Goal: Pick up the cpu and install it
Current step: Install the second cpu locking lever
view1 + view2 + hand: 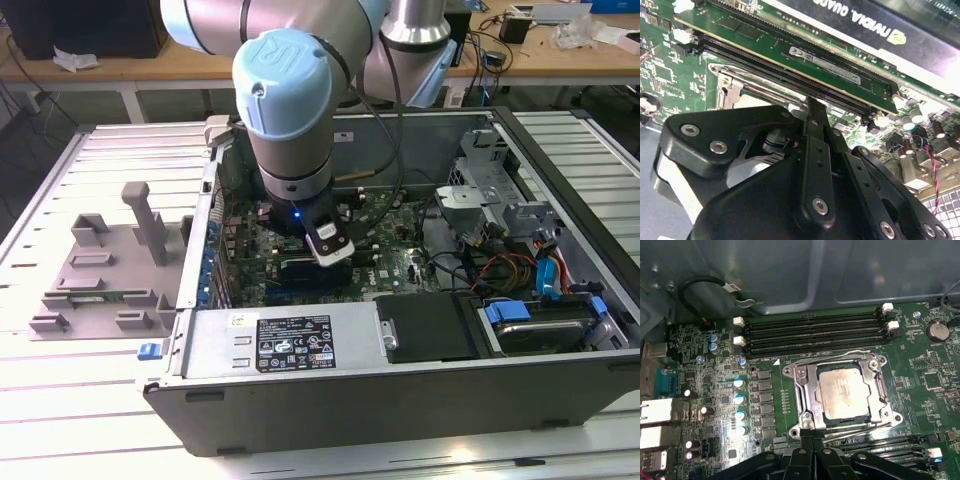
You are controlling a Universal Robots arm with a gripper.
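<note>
Silver-grey cpu (843, 392) seated in socket frame (801, 396); closed, empty fingers (811, 439) half cut off.

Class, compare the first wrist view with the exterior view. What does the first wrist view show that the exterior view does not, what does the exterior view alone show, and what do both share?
First wrist view alone: the cpu lying flat inside the socket frame, with empty memory slots beside it and the tool close to the socket's edge.

Exterior view alone: the arm reaching down into the open computer case, a grey fixture on the table at the exterior view's left, and drive cables at its right.

Both: the green motherboard.
</note>
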